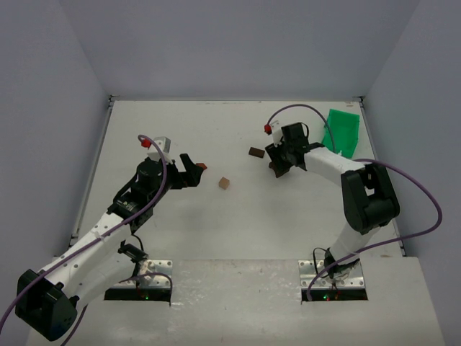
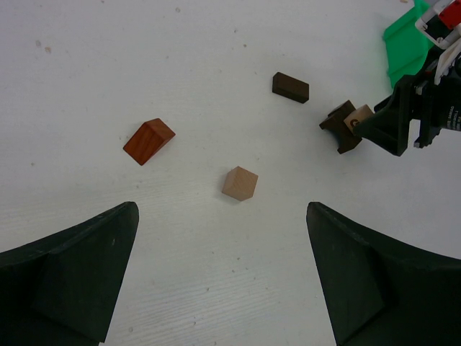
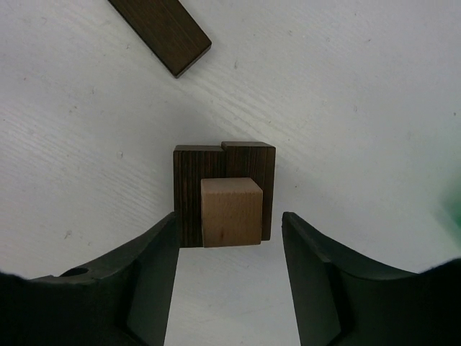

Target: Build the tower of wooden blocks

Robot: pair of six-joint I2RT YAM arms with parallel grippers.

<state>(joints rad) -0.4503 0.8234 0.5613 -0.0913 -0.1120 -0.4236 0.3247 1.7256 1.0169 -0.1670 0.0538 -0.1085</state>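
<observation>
A tan cube [image 3: 230,212] rests on two dark brown blocks side by side as a small stack; it also shows in the left wrist view [image 2: 343,124]. My right gripper [image 3: 229,225] is open, with a jaw on each side of the cube and a gap on both sides; in the top view [image 1: 277,166] it hides the stack. A flat dark brown block [image 1: 256,152] lies just beyond. A loose tan cube [image 1: 225,183] and a reddish-brown block [image 1: 203,166] lie mid-table. My left gripper [image 1: 189,173] is open and empty beside the reddish block, which also shows in its wrist view [image 2: 148,140].
A green plastic bin [image 1: 341,132] lies at the far right, behind the right arm. White walls close the table's back and sides. The right arm's purple cable [image 1: 295,109] loops above the wrist.
</observation>
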